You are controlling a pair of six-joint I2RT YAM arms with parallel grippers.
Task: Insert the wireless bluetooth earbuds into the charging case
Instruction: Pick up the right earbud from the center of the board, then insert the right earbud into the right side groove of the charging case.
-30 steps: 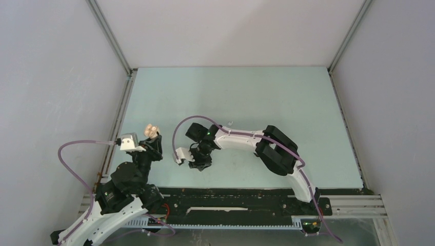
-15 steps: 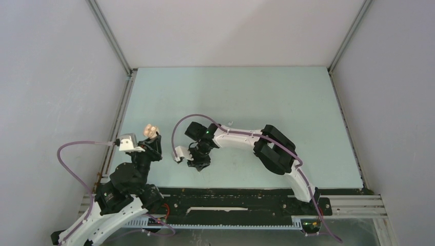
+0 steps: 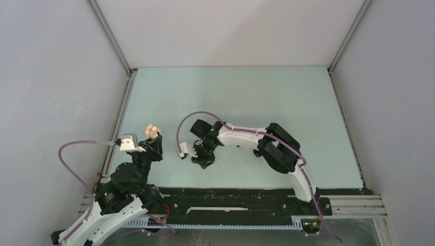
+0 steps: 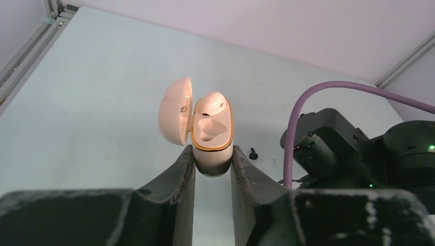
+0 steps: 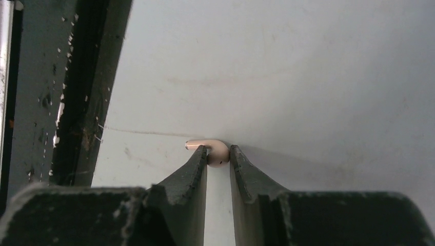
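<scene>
My left gripper is shut on a cream charging case with a gold rim. Its lid is swung open to the left, and one cream earbud sits in its far socket. The case shows at the left of the top view. My right gripper is shut on a cream earbud, its stem pointing left, just above the table. In the top view the right gripper is near the front edge, right of the case. A black earbud also shows.
A small black earbud lies on the pale green table just right of the case. The dark front rail of the table runs along the left of the right wrist view. Grey walls enclose the table.
The right arm has shifted slightly to the right and away from the front edge. The left arm and the case have stayed still.
</scene>
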